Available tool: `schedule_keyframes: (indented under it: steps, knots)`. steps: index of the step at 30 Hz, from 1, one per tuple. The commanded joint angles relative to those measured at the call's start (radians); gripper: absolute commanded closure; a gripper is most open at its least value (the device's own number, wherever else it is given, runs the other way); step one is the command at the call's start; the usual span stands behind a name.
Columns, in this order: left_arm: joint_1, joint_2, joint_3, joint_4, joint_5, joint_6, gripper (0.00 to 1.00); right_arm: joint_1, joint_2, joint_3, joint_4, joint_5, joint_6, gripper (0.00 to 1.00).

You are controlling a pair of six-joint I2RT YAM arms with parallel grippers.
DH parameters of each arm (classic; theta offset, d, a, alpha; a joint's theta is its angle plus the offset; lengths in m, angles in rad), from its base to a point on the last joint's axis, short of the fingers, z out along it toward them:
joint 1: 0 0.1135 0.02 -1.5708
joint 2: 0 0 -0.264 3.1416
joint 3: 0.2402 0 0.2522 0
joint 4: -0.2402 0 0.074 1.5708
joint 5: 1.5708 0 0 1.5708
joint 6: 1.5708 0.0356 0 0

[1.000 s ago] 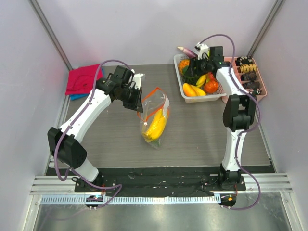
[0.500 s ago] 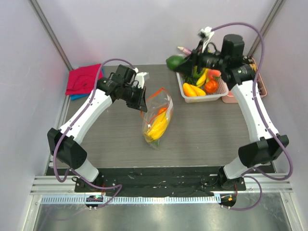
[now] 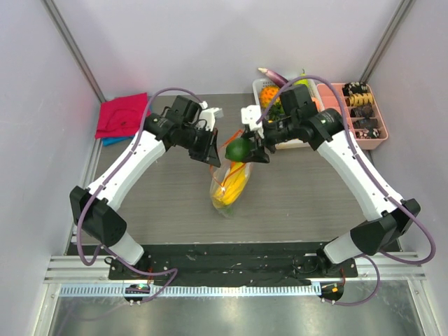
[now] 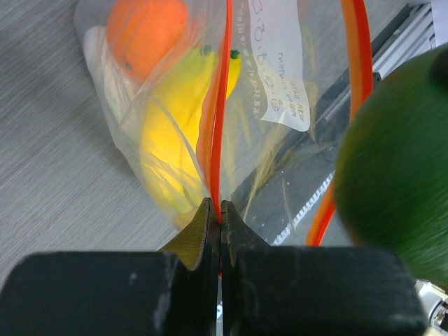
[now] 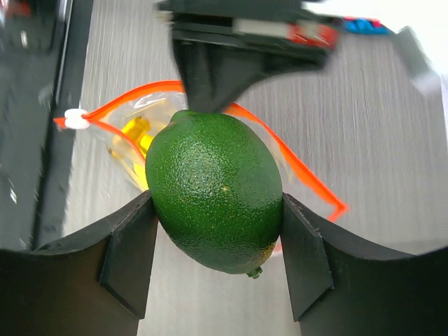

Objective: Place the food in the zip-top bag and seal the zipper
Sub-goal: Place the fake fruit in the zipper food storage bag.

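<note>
Barely shifted, the left hand (image 4: 220, 210) stays clenched on the zipper (image 4: 222, 105), holding the zip-top bag (image 3: 227, 185) open above the table (image 3: 315, 196). The right hand (image 5: 218, 234), grasping the green fruit (image 3: 239, 148), has swung from the basket (image 3: 260, 94) to just over the mouth, likely ready to drop.

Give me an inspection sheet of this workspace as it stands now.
Surface: grey wood-grain table.
Job's things: zip-top bag open, holding a banana and an orange; green fruit held over its mouth; more food in the white basket.
Clutter: red cloth; pink tray.
Grippers: left gripper shut on the zipper; right gripper has its jaws clamped on the green fruit.
Cables: purple cables loop high, clear of the bag.
Surroundings: pale walls, metal frame posts; nothing else seen.
</note>
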Motion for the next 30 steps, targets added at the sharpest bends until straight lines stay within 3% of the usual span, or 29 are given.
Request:
schedule_keyframes:
  steps: [1, 6, 8, 9, 10, 11, 14, 15, 18, 23, 24, 26, 27, 28, 30]
  knots:
    - [-0.021, -0.050, 0.026, 0.025, 0.025, 0.024, 1.00, 0.063, -0.032, 0.001, -0.060, 0.111, -0.285, 0.96]
    - [-0.029, -0.047, 0.027, 0.021, 0.020, 0.030, 1.00, 0.101, 0.005, 0.038, -0.114, 0.168, -0.384, 0.94]
    - [-0.029, -0.047, 0.027, 0.022, 0.019, 0.030, 1.00, 0.115, 0.017, 0.041, -0.132, 0.194, -0.410, 0.88]
    - [-0.029, -0.045, 0.027, 0.022, 0.019, 0.030, 1.00, 0.129, 0.017, 0.041, -0.138, 0.203, -0.429, 0.82]
    - [-0.029, -0.042, 0.027, 0.022, 0.016, 0.029, 1.00, 0.135, 0.016, 0.038, -0.135, 0.206, -0.429, 0.69]
    - [-0.029, -0.042, 0.029, 0.024, 0.019, 0.027, 1.00, 0.140, 0.016, 0.038, -0.132, 0.206, -0.426, 0.63]
    - [-0.029, -0.042, 0.027, 0.025, 0.017, 0.023, 1.00, 0.143, 0.013, 0.041, -0.085, 0.192, -0.362, 0.44]
    - [-0.029, -0.042, 0.026, 0.027, 0.017, 0.024, 1.00, 0.143, 0.013, 0.041, -0.059, 0.192, -0.325, 0.29]
    - [-0.029, -0.047, 0.020, 0.028, 0.011, 0.023, 1.00, 0.144, -0.009, 0.043, 0.019, 0.189, -0.210, 0.09]
    - [-0.029, -0.047, 0.007, 0.033, 0.009, 0.021, 1.00, 0.138, -0.058, 0.032, 0.142, 0.214, -0.024, 0.05]
    - [-0.029, -0.045, 0.009, 0.036, 0.009, 0.020, 1.00, 0.123, -0.061, 0.031, 0.165, 0.209, 0.073, 0.05]
    - [-0.029, -0.045, 0.009, 0.039, 0.009, 0.017, 1.00, 0.013, -0.040, 0.035, 0.248, 0.162, 0.211, 0.06]
    - [-0.029, -0.045, 0.009, 0.044, 0.006, 0.015, 1.00, -0.038, -0.021, 0.047, 0.282, 0.101, 0.364, 0.07]
    - [-0.029, -0.045, 0.010, 0.045, 0.003, 0.016, 1.00, -0.143, -0.003, 0.054, 0.338, 0.083, 0.446, 0.09]
    - [-0.029, -0.048, 0.012, 0.045, -0.001, 0.013, 1.00, -0.231, 0.066, 0.081, 0.380, 0.068, 0.557, 0.12]
